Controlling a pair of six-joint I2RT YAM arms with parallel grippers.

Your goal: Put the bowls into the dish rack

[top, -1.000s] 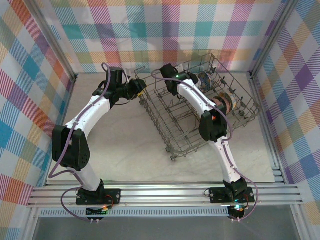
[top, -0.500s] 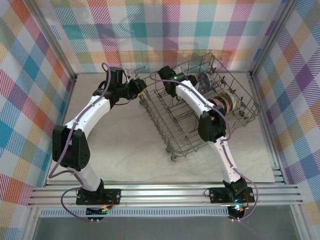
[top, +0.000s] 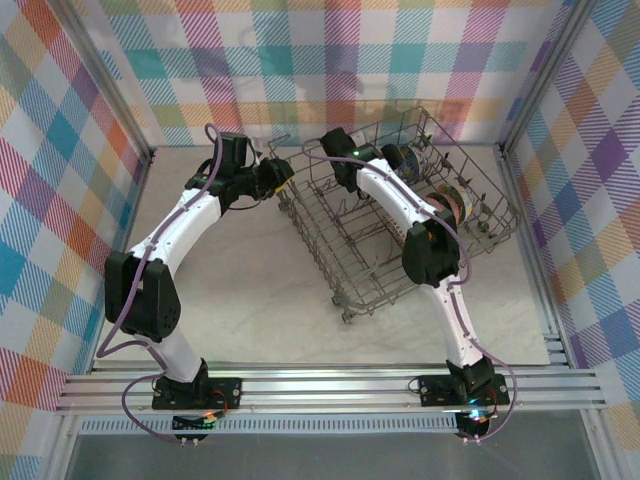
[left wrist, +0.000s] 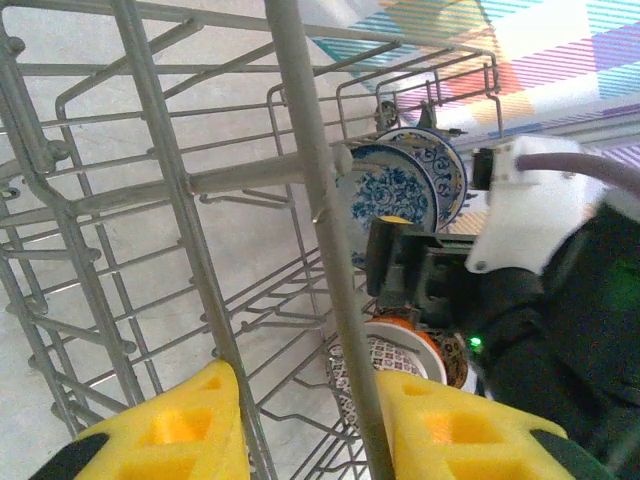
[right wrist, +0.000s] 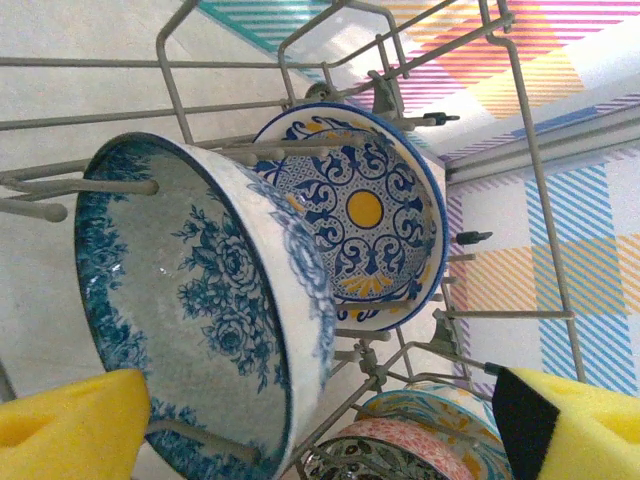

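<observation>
A blue floral bowl (right wrist: 200, 300) is stood in the dish rack (top: 345, 250), right of centre, between the wide jaws of the right gripper (right wrist: 320, 425). A rack wire is straddled by the narrow jaws of the left gripper (left wrist: 305, 430); whether it is gripped cannot be told.

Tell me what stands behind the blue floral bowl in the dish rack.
A blue-and-yellow patterned bowl, standing on edge. The blue floral bowl covers part of its rim.
</observation>
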